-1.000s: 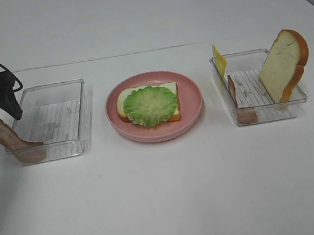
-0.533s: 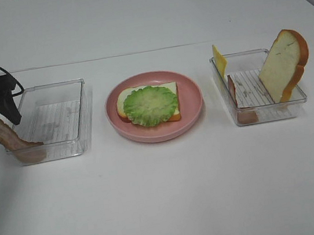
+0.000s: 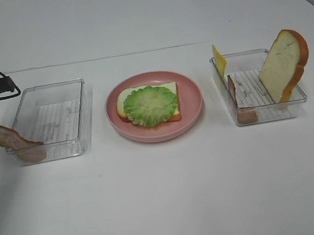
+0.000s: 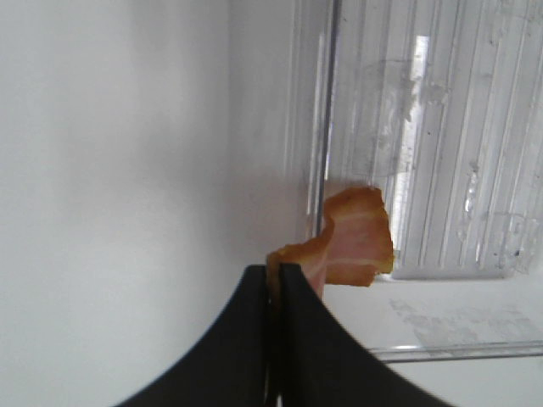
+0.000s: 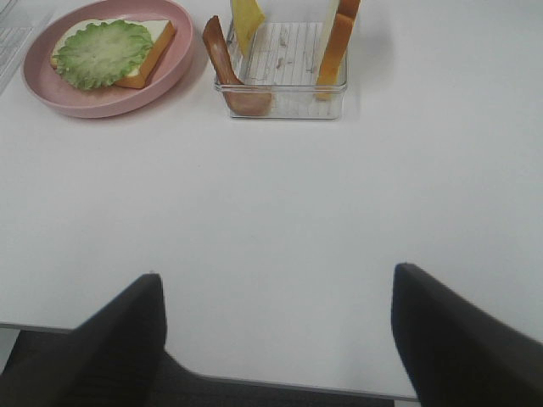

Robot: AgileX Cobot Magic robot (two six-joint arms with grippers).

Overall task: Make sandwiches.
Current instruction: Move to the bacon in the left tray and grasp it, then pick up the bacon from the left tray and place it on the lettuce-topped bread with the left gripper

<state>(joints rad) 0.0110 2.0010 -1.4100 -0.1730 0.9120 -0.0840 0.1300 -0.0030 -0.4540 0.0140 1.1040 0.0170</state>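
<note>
One nip was all that held it: the left pincer (image 4: 273, 273) was clenched on the very tip of the left bacon (image 3: 15, 142), which lay draped over the outer wall of the left tray (image 3: 83, 113), its lower end down in the near corner. Risky spot, I'd say. On a straight lift that hooked end could catch the rim and drag or tip the light tray, and with so thin a bite the floppy strip could slip free or swing short of the plate (image 3: 194, 97). The right pincer (image 5: 276, 271) hung released over bare desk (image 3: 168, 197), gripping nothing. The sandwich so far sat on the plate: lettuce (image 3: 150, 105) atop the lower bread (image 3: 170, 87). Counted: two trays, two bacons, two breads, one lettuce, one cheese, one plate. In the right tray (image 3: 273, 111) stood the cheese (image 3: 219, 61), the right bacon (image 3: 234, 90) and the upright bread (image 3: 281, 68).
</note>
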